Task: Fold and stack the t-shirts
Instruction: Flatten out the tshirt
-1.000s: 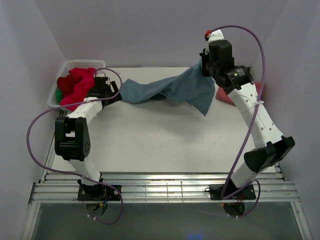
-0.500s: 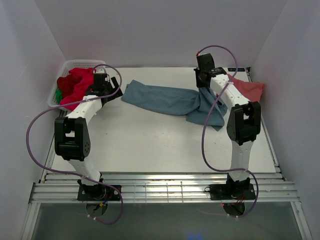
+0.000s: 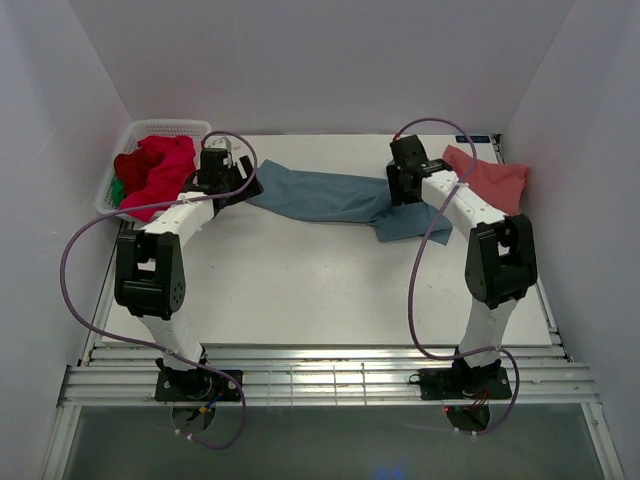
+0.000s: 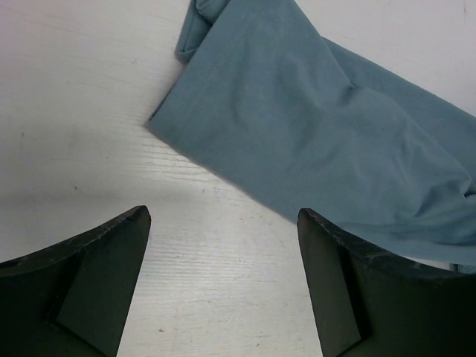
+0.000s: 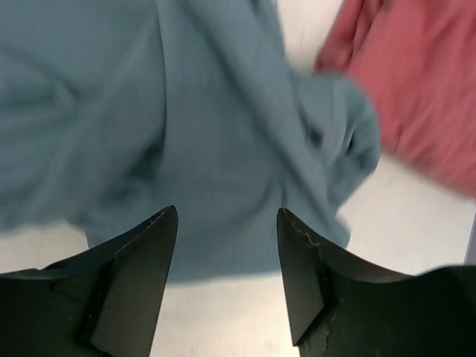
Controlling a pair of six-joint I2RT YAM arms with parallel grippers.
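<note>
A large teal-blue t-shirt point(image 3: 330, 195) lies crumpled in a long band across the back of the table. My left gripper point(image 3: 243, 186) hovers open at its left end, and in the left wrist view the left gripper point(image 4: 223, 216) has only bare table between its fingers, with the teal cloth point(image 4: 320, 141) just beyond. Over the shirt's bunched right end, my right gripper point(image 3: 399, 198) is low. The right wrist view shows the right gripper point(image 5: 227, 212) open, holding nothing, above the teal cloth point(image 5: 201, 126). A salmon-pink t-shirt point(image 3: 490, 178) lies at the back right. Red point(image 3: 158, 168) and green point(image 3: 118, 188) t-shirts sit in the basket.
A white lattice basket point(image 3: 150, 128) stands at the back left corner against the wall. The white walls close in on the left, back and right. The salmon-pink shirt point(image 5: 424, 82) lies close beside the teal shirt's right end.
My right gripper swung down with the raised teal shirt, then opened and let it go. The shirt now lies on the table. The left gripper shifted right to the shirt's left end.
</note>
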